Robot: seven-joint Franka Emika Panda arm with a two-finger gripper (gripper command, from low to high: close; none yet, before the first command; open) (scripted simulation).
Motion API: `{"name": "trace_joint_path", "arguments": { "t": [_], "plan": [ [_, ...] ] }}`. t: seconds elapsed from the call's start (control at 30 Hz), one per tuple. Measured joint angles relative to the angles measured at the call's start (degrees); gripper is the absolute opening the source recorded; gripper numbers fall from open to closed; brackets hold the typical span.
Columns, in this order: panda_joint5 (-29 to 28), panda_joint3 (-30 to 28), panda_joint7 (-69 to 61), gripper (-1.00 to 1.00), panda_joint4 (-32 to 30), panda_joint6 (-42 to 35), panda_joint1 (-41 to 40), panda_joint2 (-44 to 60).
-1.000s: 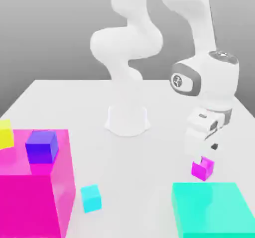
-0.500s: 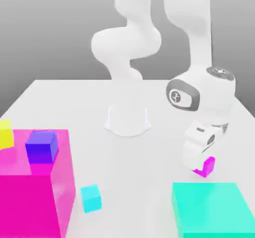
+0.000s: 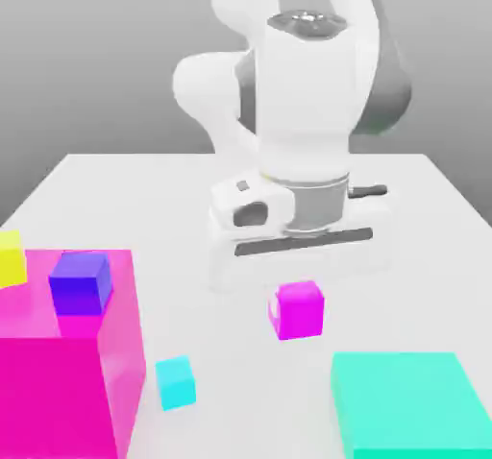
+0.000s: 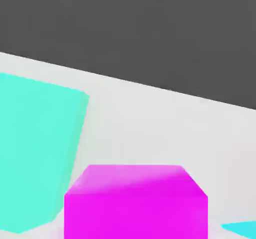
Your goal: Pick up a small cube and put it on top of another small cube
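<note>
Magenta cube (image 3: 302, 312) sits between the fingers (image 3: 277, 303), which are closed on it in a grip.

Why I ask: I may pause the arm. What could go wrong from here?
The magenta cube could slip from the gripper on the way. If the cyan cube is the target, its small top may let an off-centre cube topple. The wide hand might also bump the big magenta block close beside it.

Between the cyan cube (image 3: 176, 383) and the turquoise block (image 3: 411, 404), a passage is left; both sides are obstructed.
</note>
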Motion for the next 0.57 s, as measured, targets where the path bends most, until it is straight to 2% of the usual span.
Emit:
{"name": "trace_joint_path", "arguments": {
  "t": [0.17,0.27,0.37,0.4,0.57],
  "plan": [
    [-0.11,-7.12,-0.44,-1.0,7.96,-10.41,-7.46,-2.8],
    [-2.05,-11.31,0.26,-1.0,11.21,-15.94,-12.09,-3.9],
    [-3.19,-14.03,0.32,-1.0,9.8,-13.38,-14.76,-1.35],
    [-3.0,-14.36,0.1,1.0,8.61,-11.33,-15.0,-0.35],
    [-2.99,-14.36,0.09,1.0,8.61,-11.34,-15.01,-0.35]
  ]
}}
